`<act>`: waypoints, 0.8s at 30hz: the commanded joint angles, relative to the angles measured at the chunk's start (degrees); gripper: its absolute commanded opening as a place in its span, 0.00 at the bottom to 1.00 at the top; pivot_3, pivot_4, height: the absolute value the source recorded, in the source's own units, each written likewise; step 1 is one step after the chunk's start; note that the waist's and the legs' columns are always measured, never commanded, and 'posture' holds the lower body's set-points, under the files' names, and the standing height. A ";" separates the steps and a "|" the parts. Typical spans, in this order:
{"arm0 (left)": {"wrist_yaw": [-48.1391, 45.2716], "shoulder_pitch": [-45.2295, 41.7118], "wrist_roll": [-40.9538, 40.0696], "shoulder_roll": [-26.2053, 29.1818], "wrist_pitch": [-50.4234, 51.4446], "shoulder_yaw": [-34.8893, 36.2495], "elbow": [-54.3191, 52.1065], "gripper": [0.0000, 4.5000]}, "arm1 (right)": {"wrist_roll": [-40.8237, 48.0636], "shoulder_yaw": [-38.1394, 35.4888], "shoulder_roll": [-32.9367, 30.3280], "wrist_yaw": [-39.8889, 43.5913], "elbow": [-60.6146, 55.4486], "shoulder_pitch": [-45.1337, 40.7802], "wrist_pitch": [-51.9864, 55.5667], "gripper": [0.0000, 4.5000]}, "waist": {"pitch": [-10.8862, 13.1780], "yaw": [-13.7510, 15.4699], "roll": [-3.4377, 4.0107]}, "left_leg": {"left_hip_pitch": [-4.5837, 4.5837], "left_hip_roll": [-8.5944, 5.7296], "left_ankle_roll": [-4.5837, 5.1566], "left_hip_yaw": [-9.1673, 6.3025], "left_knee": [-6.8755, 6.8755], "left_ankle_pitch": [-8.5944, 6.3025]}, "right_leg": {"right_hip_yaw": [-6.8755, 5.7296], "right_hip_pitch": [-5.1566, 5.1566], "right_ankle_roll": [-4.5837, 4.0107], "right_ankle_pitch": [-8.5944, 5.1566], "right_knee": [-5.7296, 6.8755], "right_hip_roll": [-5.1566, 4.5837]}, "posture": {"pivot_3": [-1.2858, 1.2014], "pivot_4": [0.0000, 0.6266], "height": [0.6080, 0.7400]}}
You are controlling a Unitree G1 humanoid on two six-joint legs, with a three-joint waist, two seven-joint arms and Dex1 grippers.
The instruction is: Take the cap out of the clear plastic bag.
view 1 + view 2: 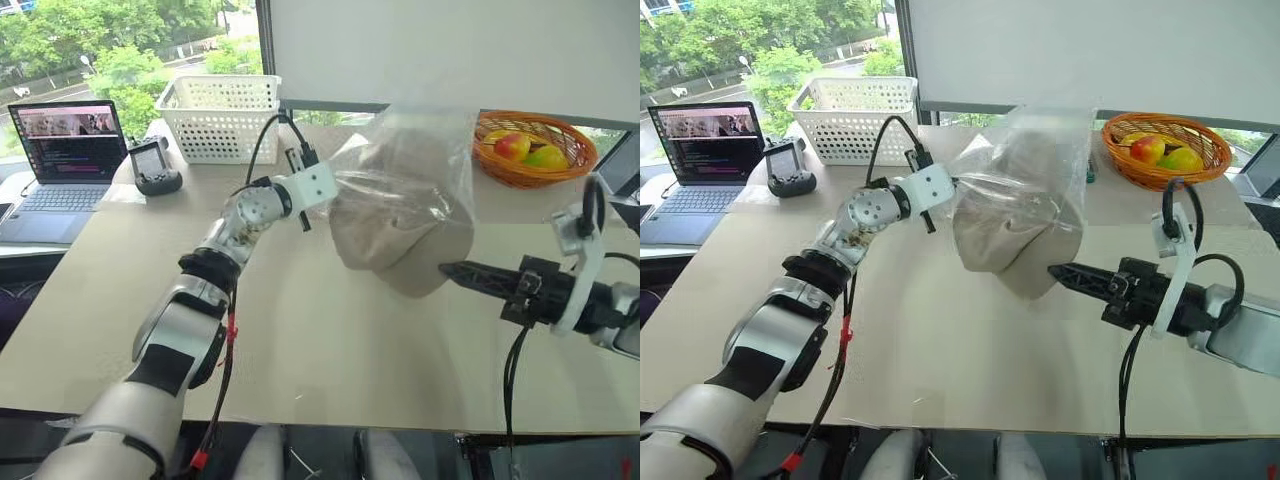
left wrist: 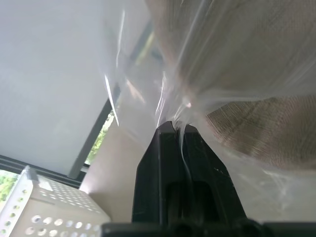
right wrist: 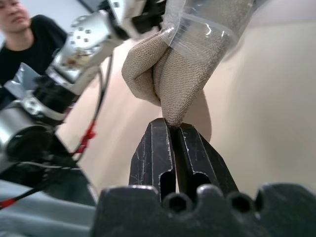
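Observation:
The clear plastic bag (image 1: 425,150) hangs above the table, and my left gripper (image 1: 335,185) is shut on its crinkled left edge; the film runs between the black fingers (image 2: 158,148). Inside it sits the beige-grey cap (image 1: 395,235), whose lower part bulges out of the bag's open bottom (image 3: 163,79). My right gripper (image 1: 445,268) reaches in from the right, level, and is shut on the cap's lowest fold of fabric (image 3: 174,118). The upper part of the cap shows blurred through the plastic.
A white perforated basket (image 1: 220,115) stands at the back left, beside a laptop (image 1: 65,150) and a black controller (image 1: 155,168). An orange fruit basket (image 1: 535,145) is at the back right. The beige table (image 1: 330,350) lies below. A person (image 3: 24,29) appears in the right wrist view.

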 commanded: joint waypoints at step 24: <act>-10.81 9.21 -9.12 -4.08 18.56 3.57 -26.45 0.00 | -4.19 10.93 10.35 -2.86 5.06 -12.32 8.64 0.01 | 0.00 -0.01 0.00 | -0.07 0.00 -0.03 -0.07 0.04 0.02 | -0.02 -0.01 -0.03 0.01 0.04 -0.03 | 0.52 0.24 1.00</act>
